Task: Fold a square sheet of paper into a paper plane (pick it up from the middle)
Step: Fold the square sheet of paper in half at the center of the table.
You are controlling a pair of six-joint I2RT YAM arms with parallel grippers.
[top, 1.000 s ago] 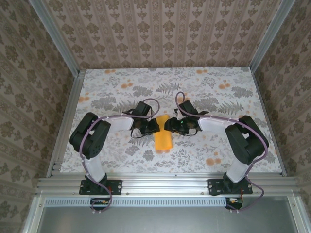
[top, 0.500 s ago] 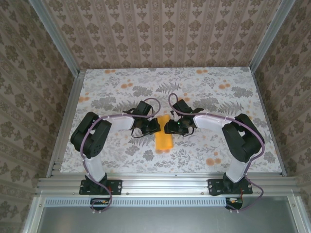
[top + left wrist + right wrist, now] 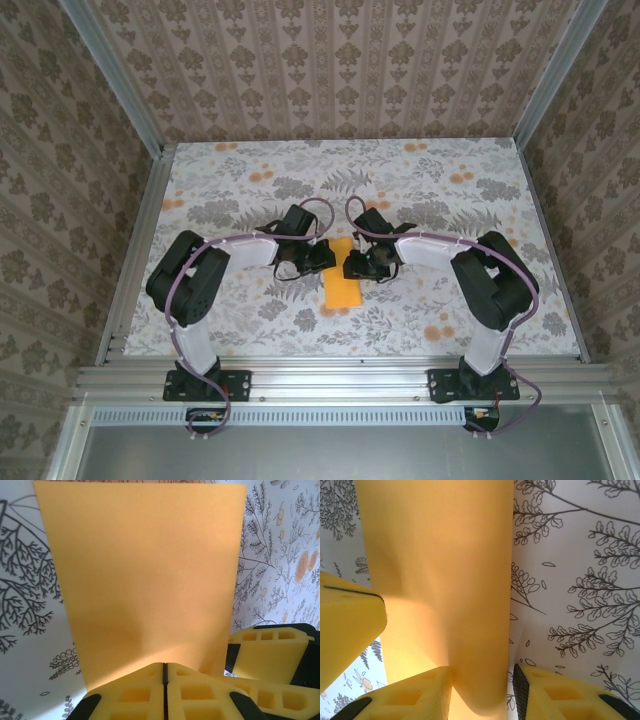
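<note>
We see the flowered bench (image 3: 450, 210) bare all around the paper (image 3: 342, 287), its railed edges well apart from the sheet. Both arms close in on the paper from either side. The left jaws are pressed together over the middle of the paper. The right jaws stand spread around its curled right side, one finger (image 3: 420, 695) touching it.

square sheet of paper (image 3: 440, 555) cropped above (right wrist), edge behind left hand (image 3: 165, 682)
</note>
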